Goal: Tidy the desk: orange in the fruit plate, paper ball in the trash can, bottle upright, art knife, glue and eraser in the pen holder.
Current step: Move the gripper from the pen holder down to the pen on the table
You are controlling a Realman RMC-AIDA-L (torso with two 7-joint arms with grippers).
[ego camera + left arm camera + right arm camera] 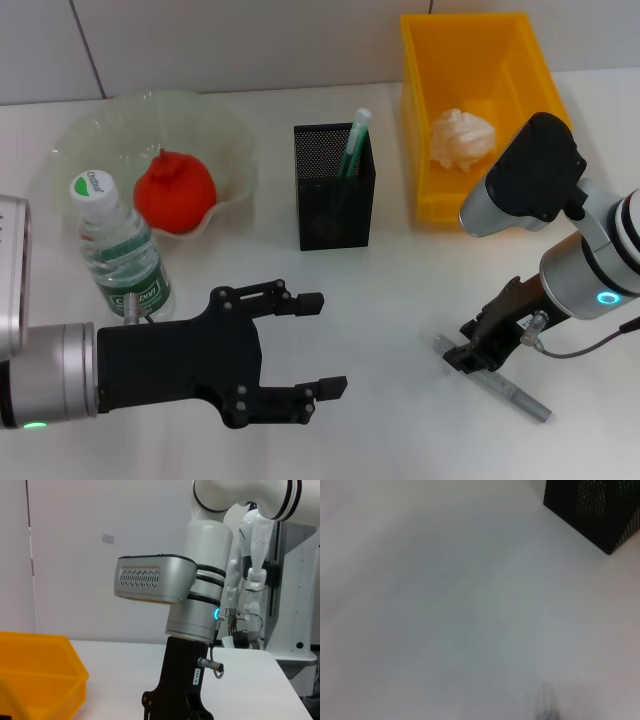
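Black and angular, the left gripper point(325, 342) reaches flat over the near left part of the white table point(400, 300), its two fingers spread wide with nothing between them. The right gripper point(478, 352) is tipped down near the right edge, its silver wrist bent steeply; it sits on one end of the art knife point(505, 388), a slim grey bar lying on the table, but whether its fingers are closed on it cannot be told.

The fruit plate point(95, 135), translucent pale-green glass with a ruffled rim, stands at the far left and holds the orange point(175, 192), red-orange with wrinkled skin. Just in front of the plate the bottle point(120, 250) stands upright, clear plastic with a green label and white cap. The pen holder point(335, 205), a square black mesh cup, sits mid-table with a green-and-white stick point(353, 143) leaning inside. At the far right the trash can point(470, 45), bright yellow plastic, contains the crumpled white paper ball point(462, 138).
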